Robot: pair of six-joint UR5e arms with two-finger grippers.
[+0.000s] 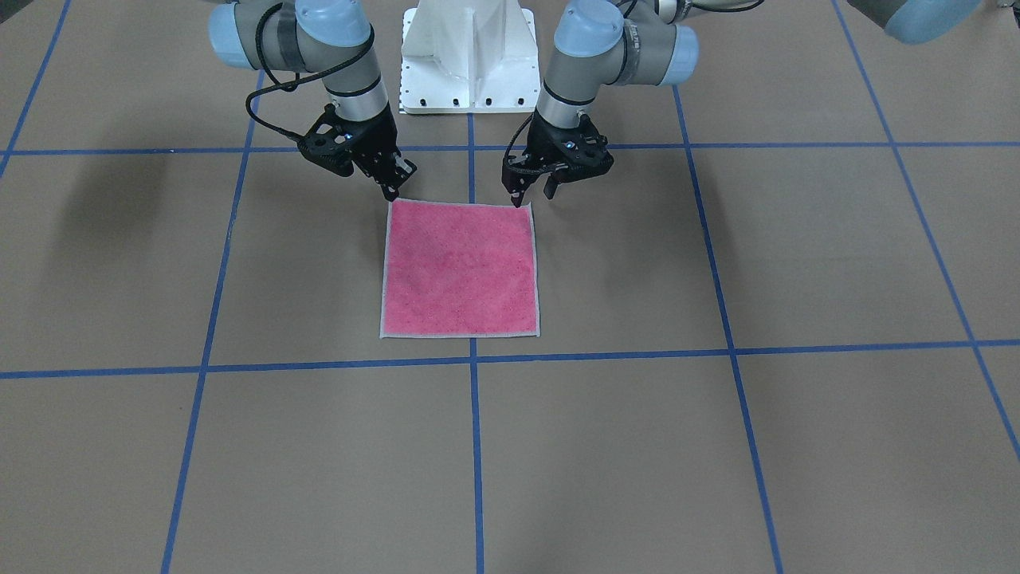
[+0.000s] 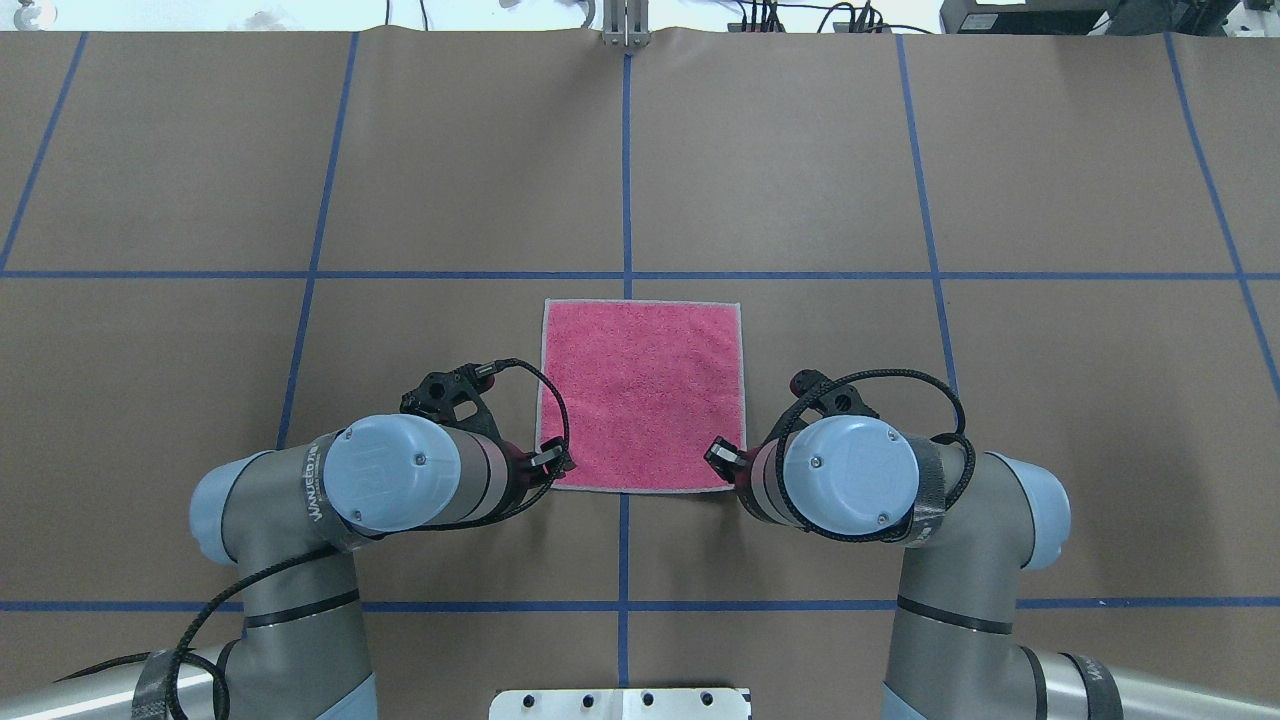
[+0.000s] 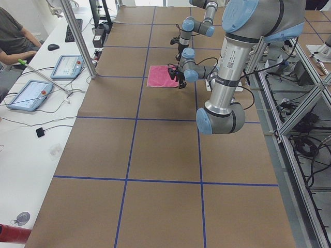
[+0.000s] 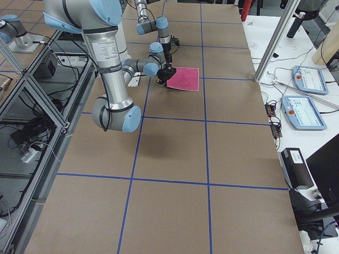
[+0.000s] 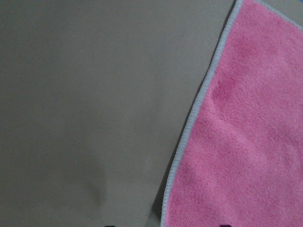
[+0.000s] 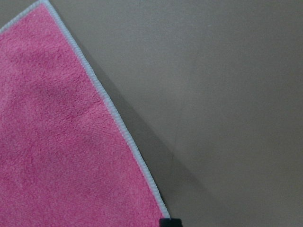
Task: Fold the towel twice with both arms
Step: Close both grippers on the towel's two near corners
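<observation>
The towel (image 1: pixel 460 267) lies flat and unfolded on the brown table, pink face up, with a light grey edge; it also shows in the overhead view (image 2: pixel 640 395). My left gripper (image 1: pixel 534 191) (image 2: pixel 550 462) is open and low at the towel's near corner on my left. The left wrist view shows the towel's edge (image 5: pixel 246 132) running between its fingertips. My right gripper (image 1: pixel 396 182) (image 2: pixel 722 455) is shut at the other near corner. The right wrist view shows one fingertip (image 6: pixel 170 222) right at the towel's edge (image 6: pixel 61 142). Only my right gripper holds cloth.
The white pedestal base (image 1: pixel 468 56) stands just behind the towel. Blue tape lines (image 1: pixel 474 359) grid the table. In the exterior left view a side table with tablets (image 3: pixel 28 93), a metal post (image 3: pixel 77 36) and a seated person (image 3: pixel 13 36) lie beyond the far edge.
</observation>
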